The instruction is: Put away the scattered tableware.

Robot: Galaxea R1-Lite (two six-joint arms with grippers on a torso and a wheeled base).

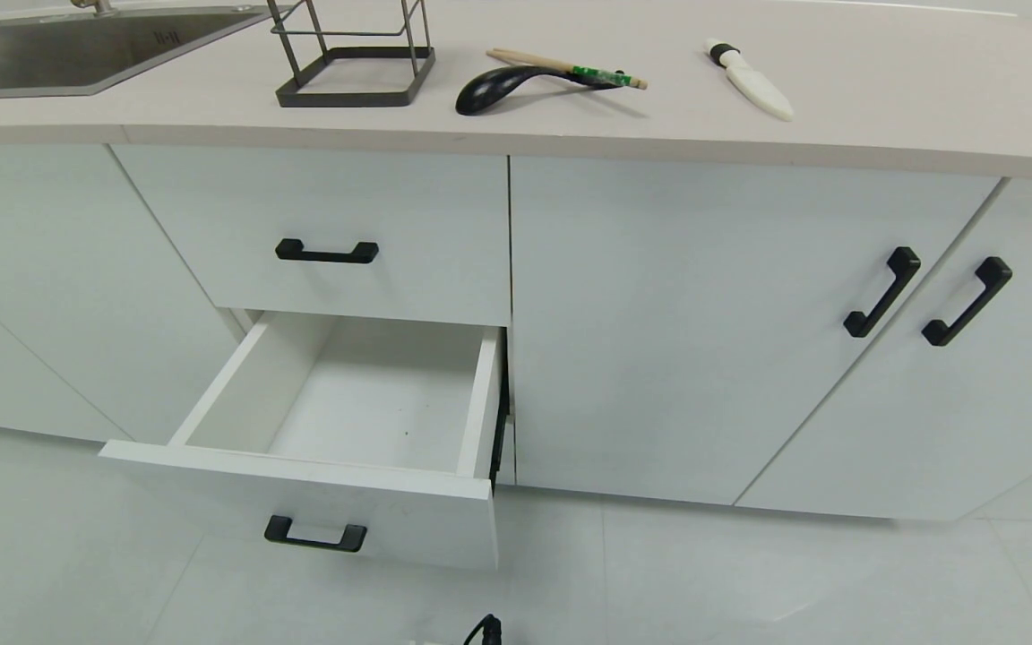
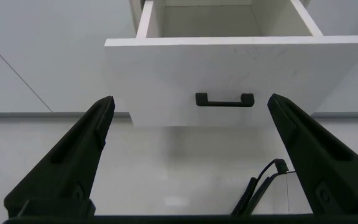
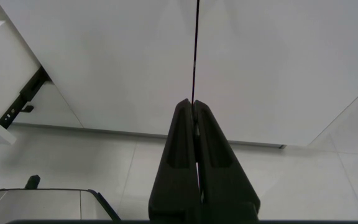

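Open drawer (image 1: 301, 502), rack (image 1: 350, 97) beside sink (image 1: 77, 49) — spoon (image 1: 489, 90), chopsticks (image 1: 561, 65), knife (image 1: 753, 82) along counter (image 1: 883, 90).

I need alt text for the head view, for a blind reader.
A white drawer stands pulled open below a countertop. On the countertop lie a black spoon with chopsticks on its handle, a white knife and a dark metal rack beside a steel sink.

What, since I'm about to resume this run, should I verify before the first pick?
1. Lower drawer open, floor bare: ok.
2. Left gripper open: ok.
3. Right gripper open for a grasp: not ok, shut.
4. Black spoon free to lift alone: not ok, chopsticks rest on its handle.
5. White knife lying apart on the countertop: ok.
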